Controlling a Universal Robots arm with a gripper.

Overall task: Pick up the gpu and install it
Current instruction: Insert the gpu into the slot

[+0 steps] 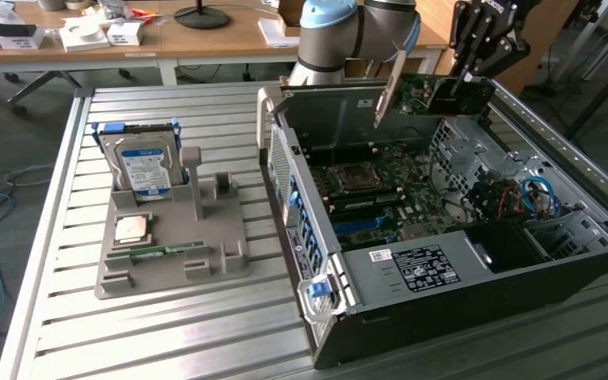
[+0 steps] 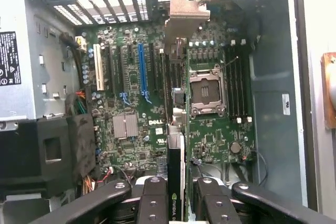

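Observation:
The gpu, a dark green card with a silvery bracket strip on its end, hangs in the air over the far part of the open computer case. My gripper is shut on the card's edge. In the wrist view the gpu appears edge-on between my black fingers, with my gripper looking straight down at the motherboard. The card hangs above the board, apart from it, between the blue slot and the processor socket.
A grey fixture on the slatted metal table holds a hard drive, a processor chip and a memory stick. Inside the case sit a black power supply and coloured cables. Wooden desks stand behind.

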